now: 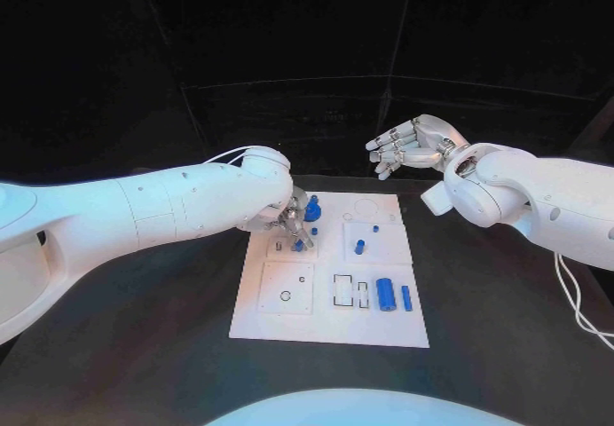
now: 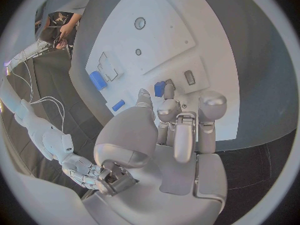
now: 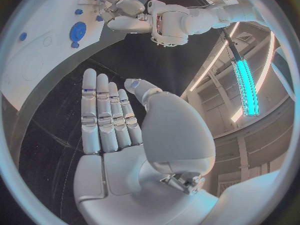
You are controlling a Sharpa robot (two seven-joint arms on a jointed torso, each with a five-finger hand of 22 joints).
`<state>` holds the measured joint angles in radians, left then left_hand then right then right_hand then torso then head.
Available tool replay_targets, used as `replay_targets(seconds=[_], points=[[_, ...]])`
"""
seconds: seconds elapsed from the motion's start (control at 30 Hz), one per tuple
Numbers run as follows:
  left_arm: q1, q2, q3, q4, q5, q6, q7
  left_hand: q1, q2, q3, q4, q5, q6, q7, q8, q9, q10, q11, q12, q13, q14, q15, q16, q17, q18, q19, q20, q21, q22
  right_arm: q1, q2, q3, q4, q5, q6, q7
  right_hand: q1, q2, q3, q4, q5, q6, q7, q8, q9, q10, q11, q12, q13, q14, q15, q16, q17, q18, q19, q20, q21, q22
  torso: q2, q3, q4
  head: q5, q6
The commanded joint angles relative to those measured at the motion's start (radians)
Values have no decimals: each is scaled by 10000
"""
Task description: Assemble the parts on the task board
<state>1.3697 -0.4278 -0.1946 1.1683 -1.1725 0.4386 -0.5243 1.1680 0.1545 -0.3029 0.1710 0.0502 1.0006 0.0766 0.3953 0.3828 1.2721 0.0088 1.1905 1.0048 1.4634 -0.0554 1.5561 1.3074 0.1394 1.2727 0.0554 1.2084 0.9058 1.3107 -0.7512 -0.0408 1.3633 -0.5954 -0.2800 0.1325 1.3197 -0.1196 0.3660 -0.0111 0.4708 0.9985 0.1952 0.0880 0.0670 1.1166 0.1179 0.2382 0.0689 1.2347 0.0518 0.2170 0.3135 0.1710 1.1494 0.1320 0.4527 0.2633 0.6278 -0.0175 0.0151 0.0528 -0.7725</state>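
Observation:
The white task board [image 1: 330, 306] lies in the middle of the black table. My left hand [image 1: 287, 220] reaches down toward its far left part. In the left wrist view its fingertips [image 2: 169, 89] are near a small blue part [image 2: 160, 88]. A taller blue piece [image 1: 312, 209] stands just beyond the hand. Two small blue parts [image 1: 359, 247] sit mid-board. A blue cylinder [image 1: 384, 294] and a thin blue rod [image 1: 407, 297] lie at the near right. My right hand [image 1: 412, 142] hangs raised beyond the board's far edge, its fingers straight and holding nothing.
The board has outlined recesses and small holes [image 1: 287, 293] on its near left. Black table [image 1: 499, 293] surrounds the board on all sides. A white cable [image 1: 578, 302] hangs from my right arm at the right edge.

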Motion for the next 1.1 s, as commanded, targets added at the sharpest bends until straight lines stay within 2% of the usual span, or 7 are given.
replay_targets(seconds=[0.03,0.27,0.4,0.67,0.83,1.1], points=[[-3,16,-5,-26,-59,215,46,108,-27,57,9,-10,-10,-12,61,11,-1,-72,-39,-5,1025,-64,52,2435,-154,12,-64,-12,-9,25,9,6,-16,-297,133,-105,101,7,-4,-68,47,-47,11,-65,11,41,26,-48,-17,68,-34,-49,-19,98,55,19,-19,-10,-1,0,8,5,-2],[-46,27,-5,-83,-58,239,77,125,-30,69,-6,-10,-9,-13,64,21,-1,-73,-40,-5,1026,-64,54,2439,-155,14,-64,-10,-4,24,25,6,-12,-511,140,-150,118,3,10,-90,64,-45,12,-66,11,34,29,-52,-31,62,-33,-58,-36,94,49,15,-21,-8,7,1,-10,33,-13],[-91,29,-4,-106,-58,181,109,158,-24,99,-35,-9,-13,-13,68,41,-5,-73,-46,-11,1023,-64,49,2430,-152,4,-65,-22,-22,24,38,6,-18,-541,139,-166,116,1,15,-95,68,-45,15,-67,11,26,34,-57,-38,54,-28,-66,-45,90,42,15,-23,-8,7,-1,0,18,6],[-122,22,-3,-60,-55,-56,240,403,181,412,-226,-9,-30,-22,107,182,-5,-82,-64,-22,1021,-71,46,2423,-152,1,-71,-29,-17,24,83,6,-55,-557,131,-191,89,-17,38,-115,75,-69,41,-85,6,-46,69,-96,-67,-33,14,-130,-117,64,-38,29,-61,-16,10,3,17,28,-19],[-128,26,-3,-48,128,-145,273,423,208,453,-248,-9,-31,-23,116,206,-11,-84,-75,-36,1020,-72,42,2416,-148,-9,-72,-42,-37,23,139,6,-98,-560,138,-216,58,-23,49,-121,74,-84,58,-93,5,-90,92,-117,-72,-113,48,-180,-170,45,-105,45,-92,-22,6,6,-1,89,21],[-130,-39,-1,-35,240,-242,275,437,224,484,-266,-10,-37,-23,124,228,-25,-84,-93,-59,1015,-73,33,2397,-139,-32,-73,-72,-88,23,175,5,-153,-561,191,-286,27,-42,44,-123,65,-100,71,-102,4,-127,110,-132,-73,-166,72,-208,-204,32,-157,60,-118,-28,12,2,11,76,-3]])
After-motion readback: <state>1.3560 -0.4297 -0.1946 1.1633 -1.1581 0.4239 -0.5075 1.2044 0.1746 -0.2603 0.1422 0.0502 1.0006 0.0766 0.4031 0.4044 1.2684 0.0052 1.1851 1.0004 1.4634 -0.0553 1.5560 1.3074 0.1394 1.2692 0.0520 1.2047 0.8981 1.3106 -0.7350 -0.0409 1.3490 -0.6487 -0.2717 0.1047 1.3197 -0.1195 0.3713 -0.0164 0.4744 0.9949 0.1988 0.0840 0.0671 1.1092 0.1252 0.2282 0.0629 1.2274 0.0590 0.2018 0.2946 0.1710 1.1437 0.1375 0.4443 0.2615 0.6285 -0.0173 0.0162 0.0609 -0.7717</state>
